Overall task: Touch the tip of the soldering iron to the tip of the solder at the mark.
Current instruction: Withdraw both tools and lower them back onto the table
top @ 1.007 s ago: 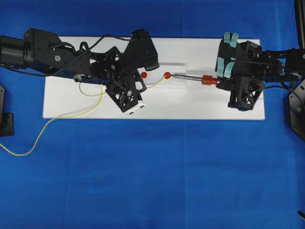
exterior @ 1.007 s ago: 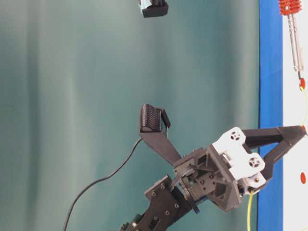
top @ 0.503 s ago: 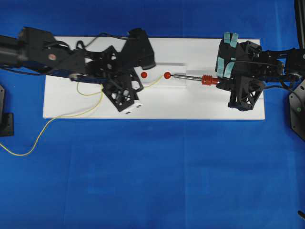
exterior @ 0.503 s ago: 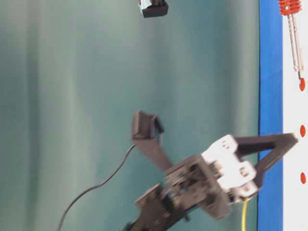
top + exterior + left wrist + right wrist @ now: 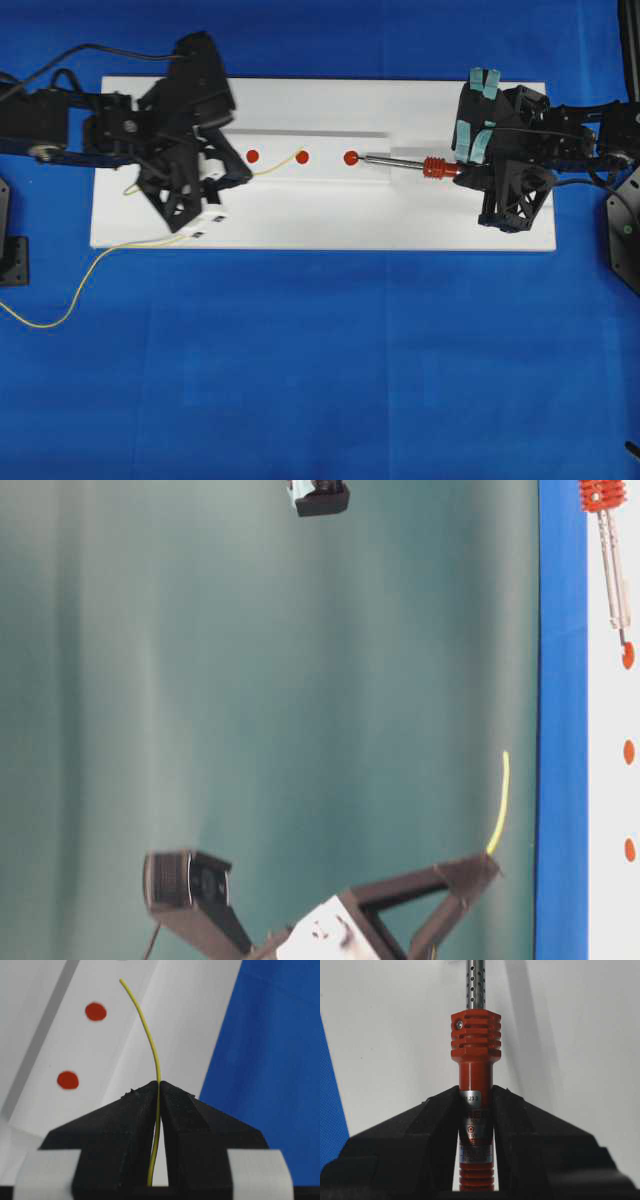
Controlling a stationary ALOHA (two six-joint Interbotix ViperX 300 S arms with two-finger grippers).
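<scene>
Here my right gripper (image 5: 476,1110) pinches the iron (image 5: 475,1067) by its red-orange handle, jaws pressed on either side of the label band. The handle is ribbed, with a hexagonal collar and a small screw, and a silver perforated shaft runs on from it. In the overhead view the iron (image 5: 405,163) lies level over the white board (image 5: 400,225), pointing left, and its dark tip sits at the rightmost red dot (image 5: 351,158).

My left gripper (image 5: 159,1092) is closed tight on the solder (image 5: 145,1025), a thin yellow wire that passes between the jaws and stands out beyond them in a soft curve. Seen from overhead, that free end (image 5: 280,162) reaches right toward the middle dot (image 5: 302,157) and stops just short of it, well apart from the iron's tip. From table level the solder (image 5: 497,805) hangs clear above the board, not touching it. Behind my left gripper (image 5: 225,178) the wire trails left off the board and loops over the blue cloth (image 5: 320,370).

There are three red dots in a row on the board; the leftmost (image 5: 253,155) lies just beside my left jaws. A faint grey line runs along the board above the dots. No container is in sight, and nothing lies between the two tips except bare board and dots.
</scene>
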